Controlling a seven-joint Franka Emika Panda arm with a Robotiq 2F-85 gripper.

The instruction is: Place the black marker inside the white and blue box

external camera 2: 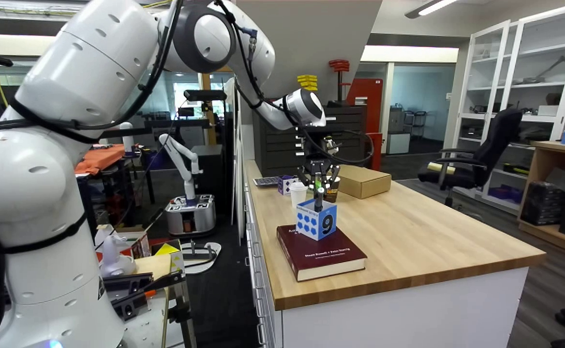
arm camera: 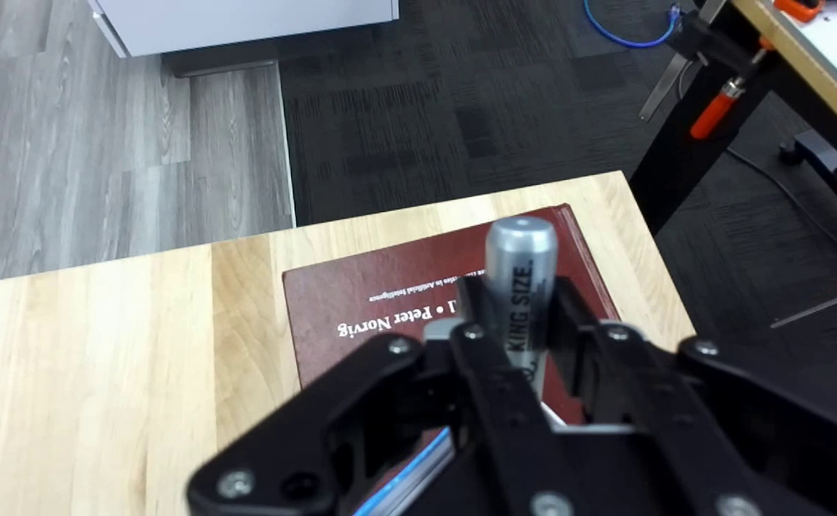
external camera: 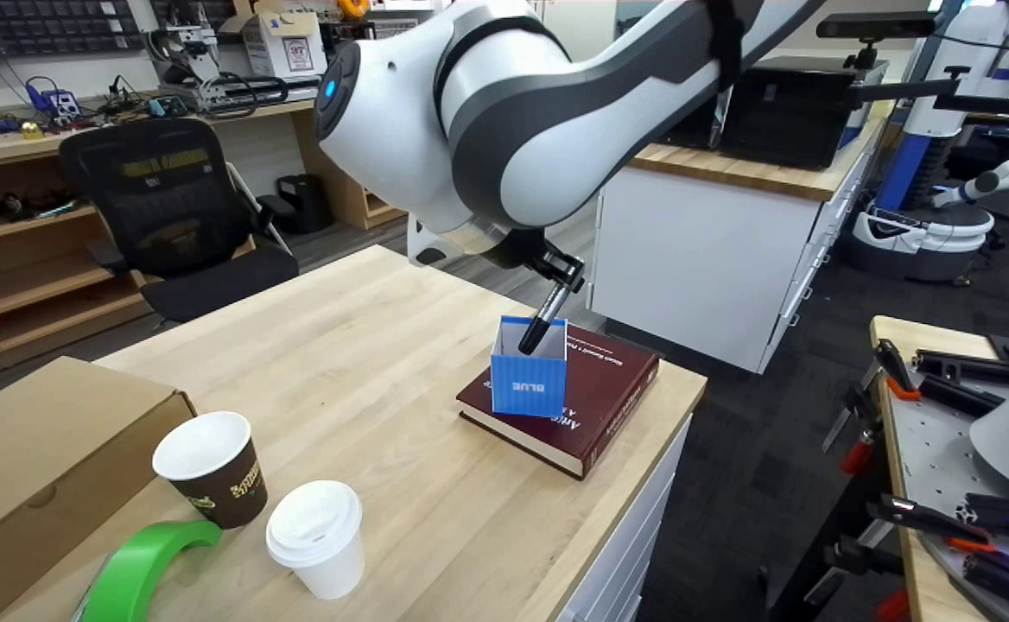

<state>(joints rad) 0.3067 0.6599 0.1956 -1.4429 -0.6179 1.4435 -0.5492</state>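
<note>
King Size marker, pinched in your gripper, slants black end down at the mouth of the blue-and-white box. It's likely light, stiff, slick: hold it mid-barrel.

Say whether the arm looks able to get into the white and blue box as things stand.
Likely yes: the white and blue box is open on top, and the gripper holds the marker black end down at that opening, with nothing visible blocking it. I can't tell whether the tip is inside.
</note>
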